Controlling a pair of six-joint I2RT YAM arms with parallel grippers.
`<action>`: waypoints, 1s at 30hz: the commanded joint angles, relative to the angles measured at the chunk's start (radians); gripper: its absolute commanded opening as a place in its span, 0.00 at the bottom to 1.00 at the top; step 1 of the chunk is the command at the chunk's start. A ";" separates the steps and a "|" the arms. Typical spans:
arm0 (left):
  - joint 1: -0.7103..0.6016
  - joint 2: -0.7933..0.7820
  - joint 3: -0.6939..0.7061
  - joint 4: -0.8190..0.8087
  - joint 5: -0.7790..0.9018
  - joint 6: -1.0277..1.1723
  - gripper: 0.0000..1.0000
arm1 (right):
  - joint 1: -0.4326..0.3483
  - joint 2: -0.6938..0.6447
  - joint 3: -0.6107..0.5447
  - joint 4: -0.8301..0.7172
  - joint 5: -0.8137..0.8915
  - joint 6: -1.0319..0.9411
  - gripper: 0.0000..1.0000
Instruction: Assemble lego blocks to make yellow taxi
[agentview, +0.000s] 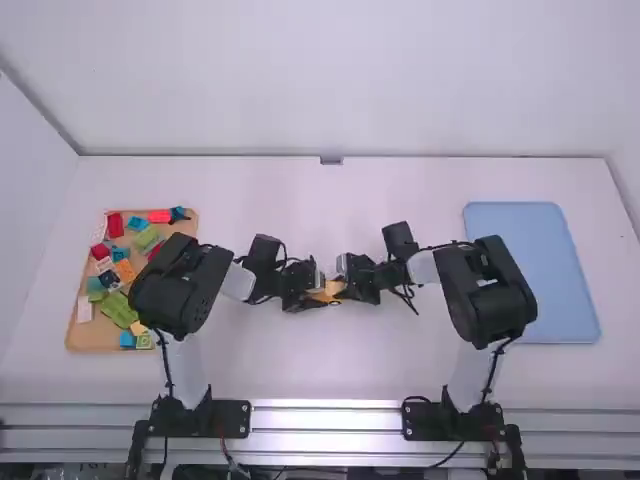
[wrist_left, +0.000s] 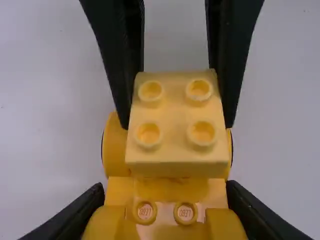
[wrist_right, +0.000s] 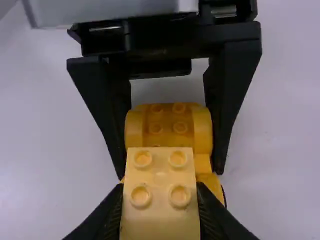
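Walled across the top of the frame by a smooth white panel (agentview: 330, 80); bounded at left by a plain white side wall (agentview: 25, 180), joined at a slanting grey seam (agentview: 40, 112), upper left. Furnished with a flat white table (agentview: 330, 370), edged along the bottom by ribbed silver metal rails (agentview: 325, 418). Lit brightly, glare at bottom centre.

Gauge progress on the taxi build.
Done: the car body looks joined from several yellow pieces. In hand: left fingers grip it; right fingers hold a four-stud yellow block at it, seating unclear. Left: probably press-fit, then release.
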 joint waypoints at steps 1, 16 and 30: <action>-0.004 0.010 -0.010 -0.008 0.001 0.007 0.38 | 0.002 0.004 -0.013 -0.010 0.087 -0.005 0.28; -0.004 0.010 -0.011 -0.007 0.001 0.007 0.37 | 0.003 0.004 -0.013 0.028 0.106 0.014 0.30; -0.004 0.010 -0.010 -0.008 0.001 0.007 0.38 | 0.003 0.004 -0.013 0.027 0.105 0.019 0.70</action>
